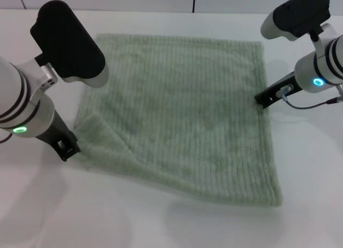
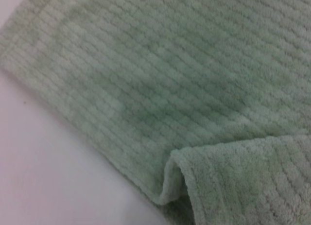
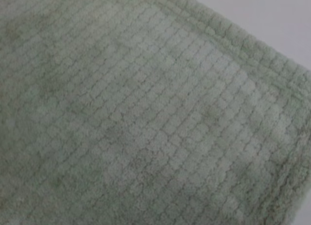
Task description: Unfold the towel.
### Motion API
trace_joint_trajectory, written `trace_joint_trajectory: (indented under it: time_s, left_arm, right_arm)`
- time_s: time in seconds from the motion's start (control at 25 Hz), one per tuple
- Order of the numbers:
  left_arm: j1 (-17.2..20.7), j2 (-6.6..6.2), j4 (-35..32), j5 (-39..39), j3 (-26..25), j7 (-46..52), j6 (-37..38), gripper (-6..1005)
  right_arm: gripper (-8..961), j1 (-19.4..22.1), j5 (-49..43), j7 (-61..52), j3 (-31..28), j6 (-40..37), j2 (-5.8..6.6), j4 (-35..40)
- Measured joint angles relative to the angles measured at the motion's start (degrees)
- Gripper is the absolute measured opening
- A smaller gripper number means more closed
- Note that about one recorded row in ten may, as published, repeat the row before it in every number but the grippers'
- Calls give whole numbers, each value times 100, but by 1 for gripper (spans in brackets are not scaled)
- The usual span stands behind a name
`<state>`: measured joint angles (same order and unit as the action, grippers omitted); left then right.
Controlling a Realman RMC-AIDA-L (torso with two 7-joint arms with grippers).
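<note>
The towel (image 1: 182, 114) lies spread nearly flat on the white table (image 1: 161, 221), ribs running front to back. One corner, the near one on the robot's left, is held up by the left gripper, with a loose fold beside it.

Left gripper (image 1: 67, 147): positioned at that raised corner, tip at the towel's edge. Fingers closed on the cloth.

Right gripper (image 1: 263, 99): positioned at the middle of the towel's right edge, tip at the hem (image 3: 252, 45). Fingers closed.

Bare table surface surrounds the towel on the near, left and right sides.
</note>
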<state>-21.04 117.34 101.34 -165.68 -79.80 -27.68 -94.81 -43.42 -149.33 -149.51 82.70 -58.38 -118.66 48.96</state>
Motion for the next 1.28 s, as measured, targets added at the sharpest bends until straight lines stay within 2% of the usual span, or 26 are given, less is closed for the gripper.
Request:
trace_joint_trajectory:
  time_s: [0.44,0.64,0.72,0.84,0.92,0.96,1.0,1.12,1.2,1.28]
  left_arm:
    - [12,6,-91,1,264,2,-124,60]
    - [22,-10,-64,1,201,55,-61,276]
    - [40,-39,11,0,128,63,81,318]
    - [106,-138,116,-7,-23,25,747,381]
    - [206,-179,131,-3,-238,-65,1580,422]
    - [331,-167,113,-10,-393,-143,2274,443]
    - [445,-128,80,-12,-495,-214,2778,464]
    - [1010,103,-175,0,-774,-599,5408,510]
    - [1191,131,-317,10,-792,-633,6719,519]
    - [1244,123,-450,16,-843,-557,7572,527]
  right_arm:
    - [-1,0,13,0,19,-6,1,-3]
    - [-1,5,19,-1,27,-8,0,0]
    - [-1,10,19,-2,24,-8,0,0]
    - [-1,16,20,-4,20,-7,0,0]
    - [-1,18,22,-5,19,-5,0,0]
    - [-1,18,23,-6,17,-2,0,0]
    - [-1,15,22,-6,15,-2,0,6]
    - [-1,-4,22,-8,-3,-29,0,69]
    - [-1,-19,22,-12,-6,-74,0,117]
    - [-1,-19,7,-15,-6,-112,0,152]
